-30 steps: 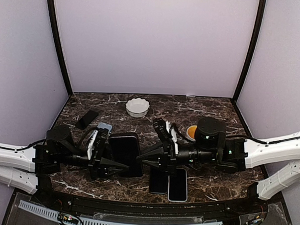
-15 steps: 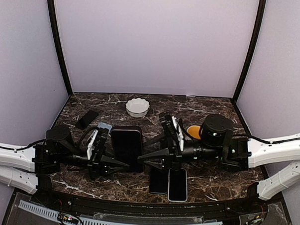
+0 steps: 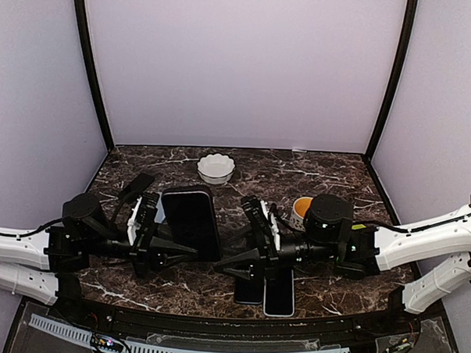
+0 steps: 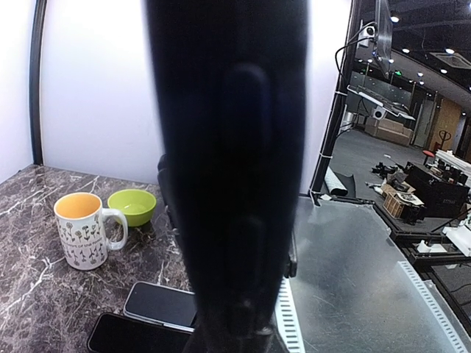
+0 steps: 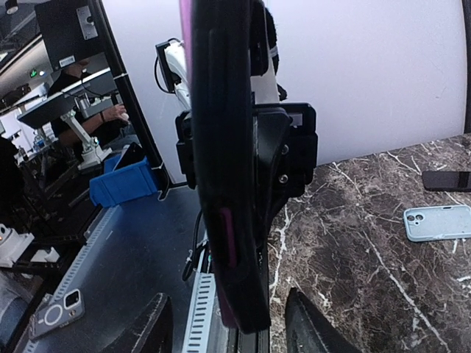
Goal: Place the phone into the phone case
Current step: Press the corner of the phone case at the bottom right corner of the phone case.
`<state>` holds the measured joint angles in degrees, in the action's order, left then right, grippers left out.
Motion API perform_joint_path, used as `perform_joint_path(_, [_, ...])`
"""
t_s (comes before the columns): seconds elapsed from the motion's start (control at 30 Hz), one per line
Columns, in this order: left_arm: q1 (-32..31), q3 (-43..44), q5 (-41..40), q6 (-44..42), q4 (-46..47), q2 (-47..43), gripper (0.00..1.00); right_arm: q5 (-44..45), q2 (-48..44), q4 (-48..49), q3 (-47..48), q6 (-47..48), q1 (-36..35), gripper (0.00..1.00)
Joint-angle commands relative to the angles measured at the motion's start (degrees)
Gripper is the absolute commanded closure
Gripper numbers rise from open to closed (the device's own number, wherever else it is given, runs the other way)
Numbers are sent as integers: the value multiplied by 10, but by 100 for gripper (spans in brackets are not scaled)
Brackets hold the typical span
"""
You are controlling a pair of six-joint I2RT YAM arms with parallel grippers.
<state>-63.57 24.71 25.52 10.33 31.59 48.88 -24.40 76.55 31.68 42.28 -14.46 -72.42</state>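
Marble table (image 3: 337, 169): work surface, arms reaching in from either side.

Left gripper (image 3: 166, 242): clamped on the near long edge of the dark slab (image 3: 190, 221), which it holds at centre-left, tilted up off the table. In the left wrist view the slab runs down the middle of the frame edge-on.

Right gripper (image 3: 240, 251): faces the slab from the other side. In its own wrist view the fingers (image 5: 151, 327) stand apart either side of the slab's edge, and I see no contact.

Dark slab: moulded side buttons and a magenta-tinted rim suggest a phone case. I cannot tell whether a handset already sits inside.

Two handsets (image 3: 250, 290), (image 3: 279, 294): flat, side by side, touching, near the front edge below the right gripper.

Mug (image 4: 82, 232): upright, well clear.

Handling, as I judge it: the slab is light and stiff across its face, with springy lips if it is a case. The handsets are glossy, slippery and glass-faced. I would pinch across the long edges near mid-length, keeping off the screen.
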Motion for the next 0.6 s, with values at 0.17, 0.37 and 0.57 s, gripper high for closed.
perform_joint_path(0.17, [-1, 25, -2, -3, 29, -6, 100, 3, 26, 52, 21, -16, 0, 100])
perform_joint_path(0.37, [-1, 24, -10, -11, 21, -14, 100, 46, -2, 29, 8, -9, 0, 100])
perform_joint_path(0.57, [-1, 23, -12, -14, 18, -18, 100, 70, -22, 7, -7, -7, 0, 55])
